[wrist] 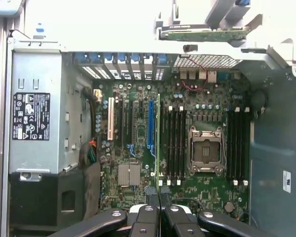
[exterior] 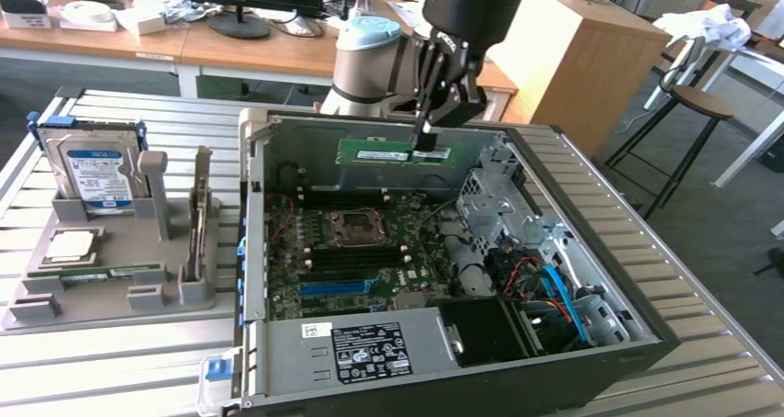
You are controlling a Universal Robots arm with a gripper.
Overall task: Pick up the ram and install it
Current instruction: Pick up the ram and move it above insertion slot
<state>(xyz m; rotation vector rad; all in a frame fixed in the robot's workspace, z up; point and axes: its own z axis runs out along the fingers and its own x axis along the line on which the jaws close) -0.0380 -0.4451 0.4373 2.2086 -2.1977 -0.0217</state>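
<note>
My gripper (exterior: 425, 147) is shut on the ram (exterior: 392, 152), a long green stick with a white label. It hangs level above the far side of the open computer case (exterior: 252, 252). In the wrist view the ram (wrist: 158, 143) shows edge-on as a thin green line running out from my fingertips (wrist: 152, 193). It hovers over the motherboard (wrist: 187, 197), beside a bank of black memory slots (wrist: 175, 143) next to the CPU socket (wrist: 205, 150). More slots (wrist: 237, 143) lie on the socket's other side. In the exterior view the socket (exterior: 355, 224) sits well below the ram.
A grey fixture (exterior: 110, 293) on the exterior view's left holds a hard drive (exterior: 92, 164), an upright expansion card (exterior: 200, 206) and a CPU (exterior: 70, 245). Inside the case are the power supply (exterior: 355, 348), blue cables (exterior: 557, 288) and a drive cage (exterior: 497, 192).
</note>
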